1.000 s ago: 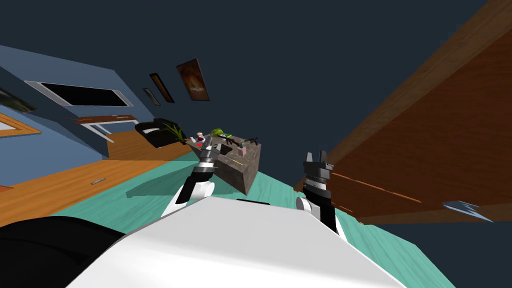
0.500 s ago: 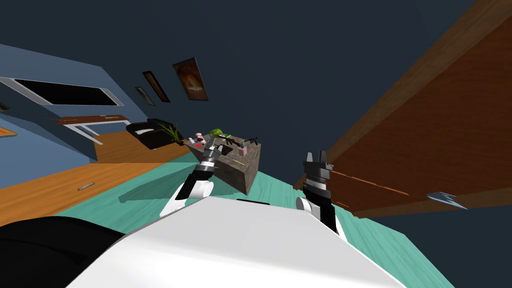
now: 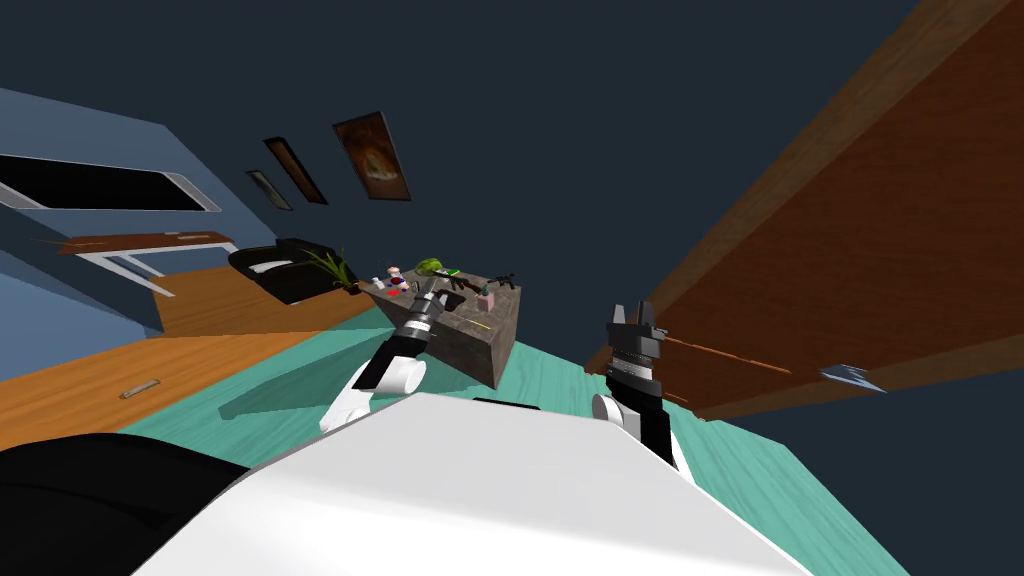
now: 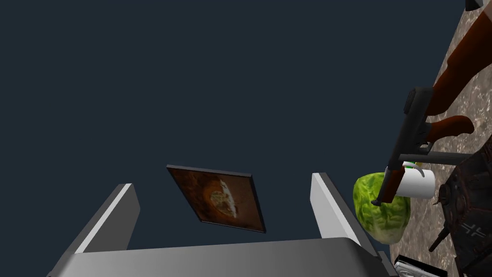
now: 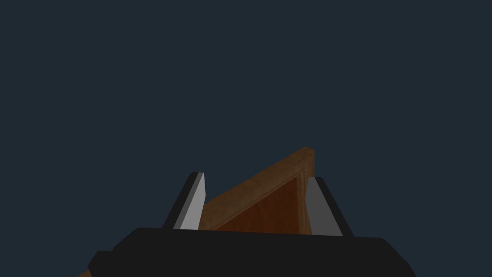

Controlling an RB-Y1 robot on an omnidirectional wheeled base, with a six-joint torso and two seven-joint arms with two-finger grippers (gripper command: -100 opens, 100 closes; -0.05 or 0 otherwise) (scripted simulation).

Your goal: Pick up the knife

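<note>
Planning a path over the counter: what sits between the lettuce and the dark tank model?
A white mug sits between lettuce and tank, the rifle's tip overlapping its edge; the left wrist view shows this.

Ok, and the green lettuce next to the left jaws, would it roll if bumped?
Probably: the lettuce looks rounded and sits on a flat stone tabletop, so a bump could roll it. Being leafy, it is likely light and slightly soft. The rifle overlaps it in the left wrist view and a white mug sits close, so it might knock those.
</note>
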